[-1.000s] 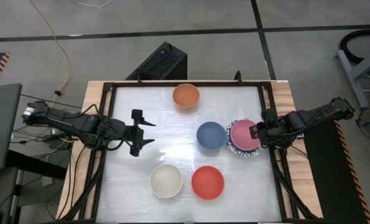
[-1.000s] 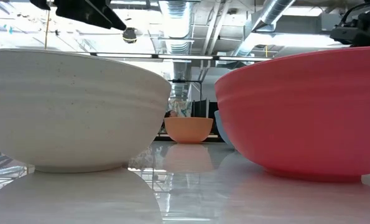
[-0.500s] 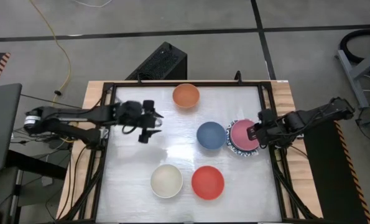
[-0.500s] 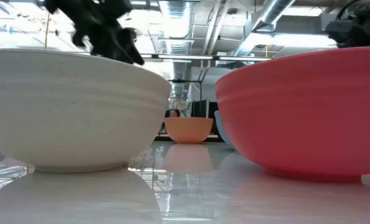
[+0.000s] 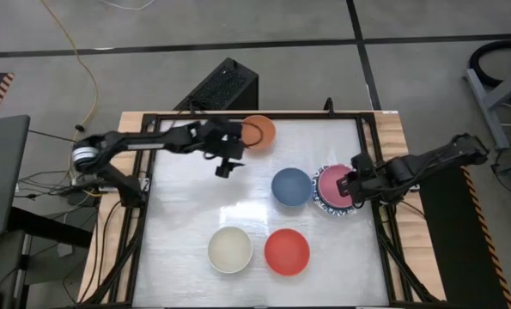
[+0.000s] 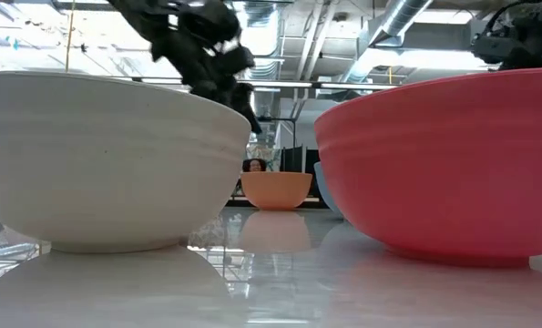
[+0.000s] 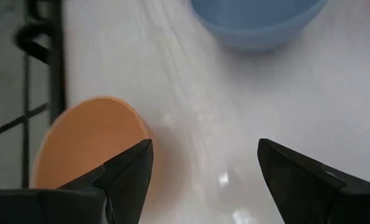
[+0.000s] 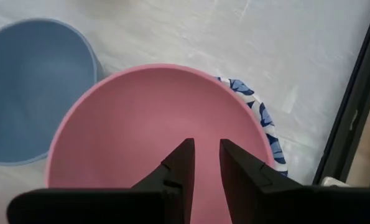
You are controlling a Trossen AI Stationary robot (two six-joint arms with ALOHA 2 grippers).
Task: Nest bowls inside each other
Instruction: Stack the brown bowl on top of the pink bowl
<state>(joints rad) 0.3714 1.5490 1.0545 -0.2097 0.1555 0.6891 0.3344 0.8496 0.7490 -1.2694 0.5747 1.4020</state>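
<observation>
Left gripper (image 5: 228,158), fingers wide apart, has swung across table to orange bowl (image 5: 257,131): next pickup likely. Right gripper (image 5: 351,182) has narrowed on pink bowl (image 5: 336,184) rim, nested in blue-patterned bowl (image 5: 331,209). Blue bowl (image 5: 291,186) adjacent.

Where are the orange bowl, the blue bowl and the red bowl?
orange bowl (image 5: 260,132), high view, its inside.
blue bowl (image 5: 291,186), high view, its inside.
red bowl (image 5: 287,251), high view, its inside.
</observation>
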